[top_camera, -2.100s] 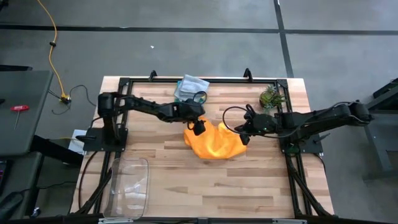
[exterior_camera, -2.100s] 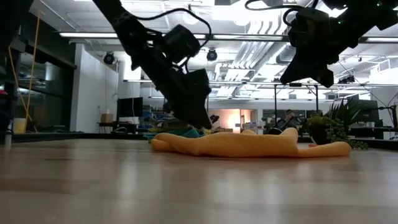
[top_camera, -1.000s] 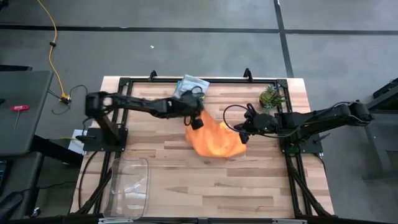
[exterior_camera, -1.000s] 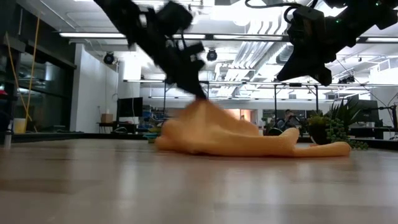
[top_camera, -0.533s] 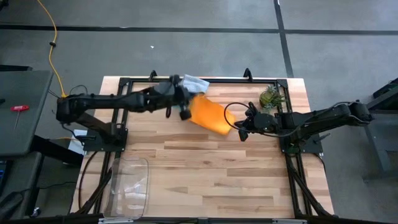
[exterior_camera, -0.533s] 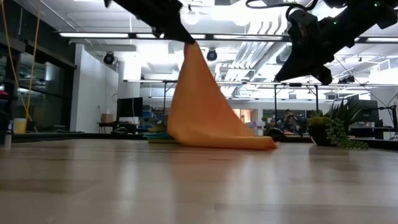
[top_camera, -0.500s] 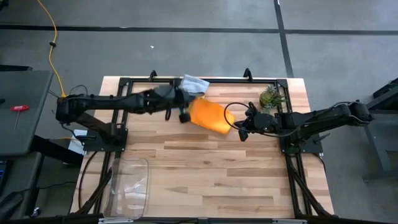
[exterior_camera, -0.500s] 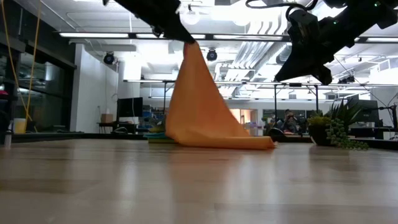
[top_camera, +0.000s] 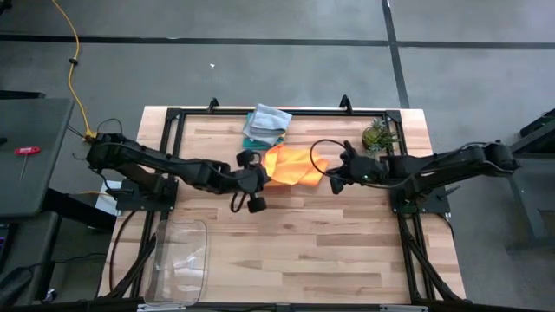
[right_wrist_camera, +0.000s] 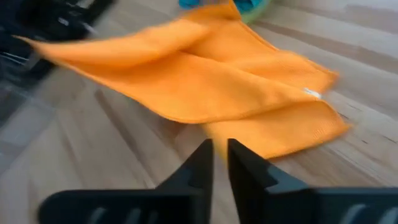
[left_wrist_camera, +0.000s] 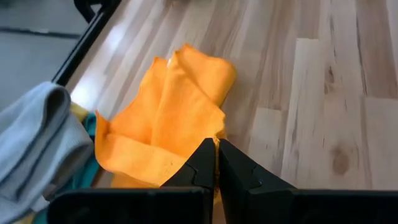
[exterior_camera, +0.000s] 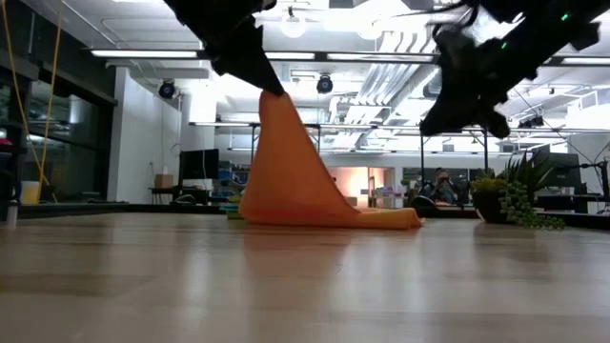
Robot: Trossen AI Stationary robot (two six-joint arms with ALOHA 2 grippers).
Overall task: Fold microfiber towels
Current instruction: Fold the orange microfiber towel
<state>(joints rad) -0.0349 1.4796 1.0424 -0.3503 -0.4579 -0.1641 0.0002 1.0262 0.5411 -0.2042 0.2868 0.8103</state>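
Note:
The orange microfiber towel [top_camera: 291, 165] stands like a tent at the middle of the table's far half, its peak [exterior_camera: 272, 100] up at my left gripper [top_camera: 263, 176], which is shut on it. My right gripper [top_camera: 333, 182] hovers just right of the towel's right end, above the table. Its fingers [right_wrist_camera: 205, 158] stand slightly apart with nothing between them. A stack of other towels, a grey one [top_camera: 267, 121] on top, lies at the far edge behind the orange one. My left gripper pinches a raised edge of the orange towel [left_wrist_camera: 210, 134] between its two shut fingers. The fingers slant down, coming from the table's left side. The towel hangs sloping below them, and its lower part and right end [exterior_camera: 386, 219] lie on the table.
A small green plant [top_camera: 377, 135] stands at the far right, close behind my right arm. A clear plastic tray [top_camera: 180, 258] lies at the near left. Bare wood stretches across the near half of the table [top_camera: 303, 251].
My left gripper has risen with its hold on the orange towel and swung toward the table's far edge, then back toward the near side. The towel, flat and crumpled a second ago, is now pulled up into a tent and has slid toward the far edge.

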